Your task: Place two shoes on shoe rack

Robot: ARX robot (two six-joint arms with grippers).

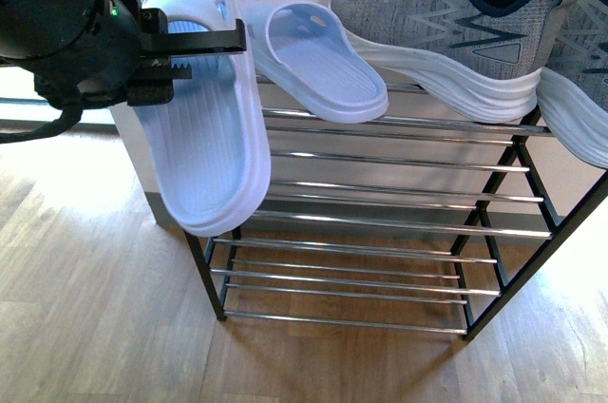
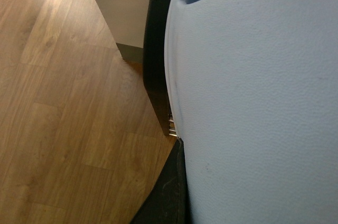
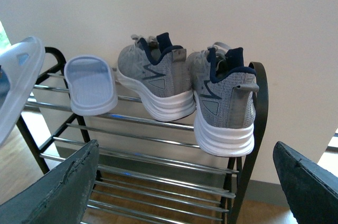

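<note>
While left gripper (image 1: 204,53) pinches hanging light-blue slide (image 1: 204,151) at frame left, second slide (image 1: 318,61) and two grey sneakers (image 1: 456,28) crowd shoe rack's (image 1: 380,123) top shelf; right gripper (image 3: 185,187) spread.

One light-blue slide (image 1: 204,127) hangs tilted, heel down, off the black-framed chrome-rod shoe rack's (image 1: 380,232) left end; its mate (image 1: 318,59) and both grey sneakers (image 1: 446,23) sit on top.
</note>
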